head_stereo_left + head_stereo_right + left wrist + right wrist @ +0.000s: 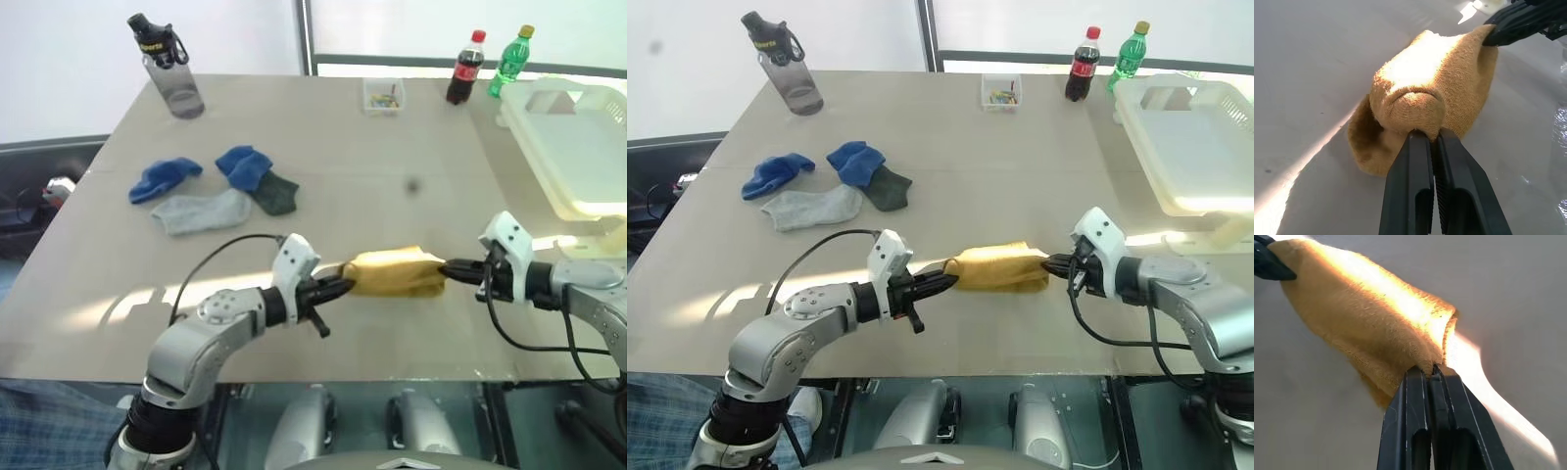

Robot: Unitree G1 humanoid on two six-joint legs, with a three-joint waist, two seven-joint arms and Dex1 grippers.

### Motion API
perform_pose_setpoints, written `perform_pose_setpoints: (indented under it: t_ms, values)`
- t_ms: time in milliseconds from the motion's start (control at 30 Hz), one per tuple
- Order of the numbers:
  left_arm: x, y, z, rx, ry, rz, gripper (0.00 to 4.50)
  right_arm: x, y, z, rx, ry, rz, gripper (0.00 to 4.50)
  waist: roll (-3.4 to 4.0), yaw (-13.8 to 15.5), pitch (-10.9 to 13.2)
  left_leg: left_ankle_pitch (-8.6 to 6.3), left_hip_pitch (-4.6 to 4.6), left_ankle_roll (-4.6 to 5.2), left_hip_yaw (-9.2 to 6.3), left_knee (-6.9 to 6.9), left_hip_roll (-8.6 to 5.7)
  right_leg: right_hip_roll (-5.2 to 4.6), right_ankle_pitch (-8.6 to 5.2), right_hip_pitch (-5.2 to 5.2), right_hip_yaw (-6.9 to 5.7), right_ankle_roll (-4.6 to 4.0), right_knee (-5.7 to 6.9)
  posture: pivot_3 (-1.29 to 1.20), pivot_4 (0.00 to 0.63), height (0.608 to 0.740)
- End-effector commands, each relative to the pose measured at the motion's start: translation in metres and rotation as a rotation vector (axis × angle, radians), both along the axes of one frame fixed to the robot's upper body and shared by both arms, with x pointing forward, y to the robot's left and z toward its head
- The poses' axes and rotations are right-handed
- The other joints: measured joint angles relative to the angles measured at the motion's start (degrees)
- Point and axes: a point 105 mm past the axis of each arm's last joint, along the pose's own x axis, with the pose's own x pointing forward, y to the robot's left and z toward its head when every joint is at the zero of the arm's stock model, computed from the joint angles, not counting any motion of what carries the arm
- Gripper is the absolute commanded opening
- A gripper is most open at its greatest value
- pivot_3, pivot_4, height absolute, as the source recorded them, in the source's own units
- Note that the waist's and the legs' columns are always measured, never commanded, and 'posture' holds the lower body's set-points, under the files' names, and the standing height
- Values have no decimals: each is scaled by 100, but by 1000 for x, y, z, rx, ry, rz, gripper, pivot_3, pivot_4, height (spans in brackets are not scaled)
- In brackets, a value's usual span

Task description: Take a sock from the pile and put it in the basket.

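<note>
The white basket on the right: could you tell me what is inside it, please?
The basket looks empty where its floor shows; its near right end is cut off. The mustard sock hangs between both grippers.

You see a mustard-yellow knit sock [397,273], blue, light-grey and dark-grey ankle socks in the pile [217,191], a translucent-white plastic basket [578,147], and a beige table [392,166].

Little can be read here — the dark cap band of the grey water bottle [168,67], at about eleven o'clock on the table [392,157], carries a short yellow print too small to make out. The cola bottle [464,68] at about one o'clock wears a red label and the green bottle [510,61] just beside it a pale one — no lettering on either can be made out. No other text, number or sign shows.
</note>
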Motion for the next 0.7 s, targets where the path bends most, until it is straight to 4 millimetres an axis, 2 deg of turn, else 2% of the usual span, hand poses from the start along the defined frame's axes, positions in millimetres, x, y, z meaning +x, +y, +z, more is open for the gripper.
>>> perform_pose_setpoints:
  t_ms: [33,167,300,367,400,433,467,500,533,633,667,700]
  values:
    - [1,-3,2,-5,-23,-2,73,6,3,7,-17,-74,19,0,0,0,0,0,0,0,0,0,0,0,0,0,0,0,0,0,150,740]
    - [4,-2,-5,20,-17,12,73,11,4,3,-28,-88,12,0,0,-1,0,0,0,0,0,0,0,1,0,0,0,0,0,0,150,740]
    - [6,0,-13,31,8,38,73,8,3,-5,-47,-48,20,0,0,2,0,0,0,0,0,0,-1,1,0,0,-1,0,-1,0,150,740]
    - [6,-1,-17,23,26,45,0,7,1,-5,-47,-39,21,648,0,0,0,0,0,0,0,0,-1,0,0,0,0,0,-1,0,150,740]
    - [7,-1,-19,22,30,50,0,6,1,-4,-39,-40,22,1174,0,0,0,0,0,0,0,0,-1,0,0,0,0,0,-1,0,150,740]
    - [8,-1,-21,20,33,62,0,7,-1,0,-35,-53,12,1516,0,0,0,0,0,0,0,0,-1,0,0,0,0,0,-1,0,150,740]
    - [8,-1,-23,18,37,69,731,9,-4,3,-39,-65,-1,2049,0,2,0,0,0,0,-1,0,0,0,0,0,-1,0,-1,0,150,740]
    - [10,0,-25,21,38,76,813,7,-10,7,-48,-65,-2,2293,0,3,0,0,0,0,-1,0,0,0,0,0,-1,0,-1,0,150,740]
    - [11,1,-26,24,39,86,1295,3,-14,15,-49,-70,17,2523,1,6,0,0,0,0,-1,0,0,-1,0,0,-1,0,-1,0,150,740]
    - [15,4,-30,38,37,98,2178,-4,-15,39,-18,-125,75,2523,1,12,-1,0,-1,1,-1,0,-3,-5,0,1,-2,0,-1,0,150,740]
    - [14,3,-30,38,39,94,2535,-6,-9,49,12,-163,109,2523,2,12,0,0,0,1,-1,0,-3,-5,0,2,-2,0,-2,0,150,740]
    - [14,3,-31,36,41,90,2691,-8,-3,57,41,-198,143,2523,2,6,-2,-1,-1,1,-1,0,-3,-7,0,3,-2,0,-2,0,150,740]
